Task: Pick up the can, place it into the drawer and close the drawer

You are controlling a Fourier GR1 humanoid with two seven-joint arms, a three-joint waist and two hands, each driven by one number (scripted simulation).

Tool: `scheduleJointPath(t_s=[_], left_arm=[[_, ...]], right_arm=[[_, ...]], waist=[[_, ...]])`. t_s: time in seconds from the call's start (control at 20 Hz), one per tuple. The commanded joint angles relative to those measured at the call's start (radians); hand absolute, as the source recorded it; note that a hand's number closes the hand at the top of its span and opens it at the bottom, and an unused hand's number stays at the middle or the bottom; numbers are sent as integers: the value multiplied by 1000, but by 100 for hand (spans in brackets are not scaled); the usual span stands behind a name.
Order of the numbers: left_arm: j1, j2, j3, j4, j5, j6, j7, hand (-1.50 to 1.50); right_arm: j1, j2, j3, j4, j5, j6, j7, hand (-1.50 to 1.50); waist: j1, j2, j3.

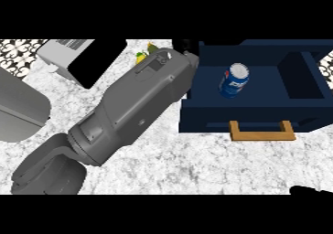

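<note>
Blue soda can (234,80) stands upright inside the open dark navy drawer (196,119), near the middle of the compartment. The drawer's wooden handle (261,132) projects toward the viewer over the white marbled bench (196,164). The left forearm (129,109) extends diagonally to the drawer's left wall; its hand is hidden, fingers cannot be told. A dark sliver of the right hand (314,190) shows at the lower right corner; its state cannot be told. A grey appliance (74,57) stands at upper left.
</note>
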Motion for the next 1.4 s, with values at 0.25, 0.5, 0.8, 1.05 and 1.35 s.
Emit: scheduleJointPath(t_s=[0.25,0.5,0.8,1.05,1.35], left_arm=[[0,22,13,-14,-40,16,66,-150],[13,65,17,-62,-64,34,101,-150],[64,135,-6,-147,-103,19,160,-150],[129,187,1,-230,-125,44,179,-150],[215,254,7,-342,-158,42,208,-150]], right_arm=[[-229,-18,220,336,401,-166,-68,-150],[-367,-54,238,589,503,-244,-138,-150],[-450,-58,331,799,662,-313,-158,-150],[-535,-29,302,1072,744,-497,-189,-150],[-641,-27,252,1349,781,-640,-220,-150]], waist=[[30,-7,0],[42,-8,0],[42,-12,0],[49,-9,0],[47,-10,1]])
